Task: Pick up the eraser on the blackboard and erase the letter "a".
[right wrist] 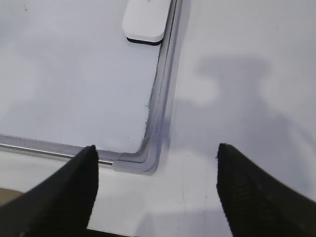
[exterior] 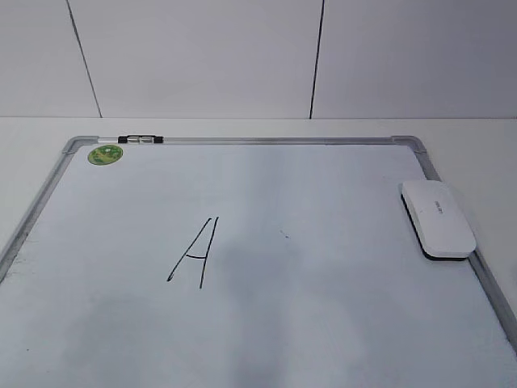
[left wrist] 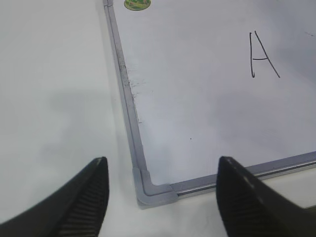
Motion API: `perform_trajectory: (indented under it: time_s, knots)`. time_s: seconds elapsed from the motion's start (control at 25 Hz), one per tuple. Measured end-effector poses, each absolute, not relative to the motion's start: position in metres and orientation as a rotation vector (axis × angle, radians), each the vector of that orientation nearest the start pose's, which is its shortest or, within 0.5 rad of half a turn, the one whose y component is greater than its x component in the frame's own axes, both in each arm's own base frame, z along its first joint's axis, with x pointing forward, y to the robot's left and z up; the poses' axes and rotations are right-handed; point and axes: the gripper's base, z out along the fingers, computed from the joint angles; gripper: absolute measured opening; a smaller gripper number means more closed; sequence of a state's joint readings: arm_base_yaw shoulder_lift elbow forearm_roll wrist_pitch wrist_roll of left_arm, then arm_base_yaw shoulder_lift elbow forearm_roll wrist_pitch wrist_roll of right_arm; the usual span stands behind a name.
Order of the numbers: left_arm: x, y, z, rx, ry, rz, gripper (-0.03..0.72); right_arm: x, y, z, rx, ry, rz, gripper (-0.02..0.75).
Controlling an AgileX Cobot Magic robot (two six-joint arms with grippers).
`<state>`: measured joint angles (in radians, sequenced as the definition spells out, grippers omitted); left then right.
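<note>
The eraser [exterior: 439, 218], a white oblong block on a dark base, lies on the blackboard [exterior: 323, 291] against its right frame, and its near end shows in the right wrist view [right wrist: 145, 22]. A large angular capital "A" [exterior: 194, 252] in black marker stands left of the board's middle. The letter "a" is in view. My left gripper [left wrist: 163, 163] hangs open over the board's near left corner, with nothing between its fingers. My right gripper [right wrist: 156, 148] hangs open over the near right corner, well short of the eraser. Neither gripper shows in the exterior view.
A round green sticker [exterior: 106, 153] marks the board's far left corner, and a small dark-and-silver clip [exterior: 139, 140] sits on the far frame. The board rests on a white table [right wrist: 237, 98] that extends past its frame on both sides. A white panelled wall stands behind.
</note>
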<state>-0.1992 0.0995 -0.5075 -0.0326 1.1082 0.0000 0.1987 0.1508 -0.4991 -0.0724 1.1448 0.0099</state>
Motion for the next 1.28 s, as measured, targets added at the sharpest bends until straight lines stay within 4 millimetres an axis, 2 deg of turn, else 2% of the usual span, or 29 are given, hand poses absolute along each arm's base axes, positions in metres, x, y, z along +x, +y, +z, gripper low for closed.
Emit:
perform_trajectory:
  time_s: [0.16,0.48,0.6,0.92,1.28]
  knots:
    - [0.007,-0.004,0.276,0.218,2.176,-0.153,0.484,0.012,-0.004,0.270,-0.212,2.251,0.018,0.593]
    - [0.000,-0.003,0.276,0.215,2.132,-0.159,0.457,-0.009,-0.008,0.271,-0.192,2.108,0.034,0.593]
    - [-0.006,-0.002,0.276,0.211,2.089,-0.164,0.450,-0.010,-0.008,0.270,-0.191,2.102,0.035,0.593]
    - [-0.007,-0.002,0.276,0.211,2.087,-0.167,0.426,-0.010,-0.008,0.270,-0.186,2.102,0.032,0.593]
    - [-0.007,-0.002,0.276,0.168,2.090,-0.142,0.414,-0.011,-0.007,0.270,-0.070,2.109,-0.033,0.593]
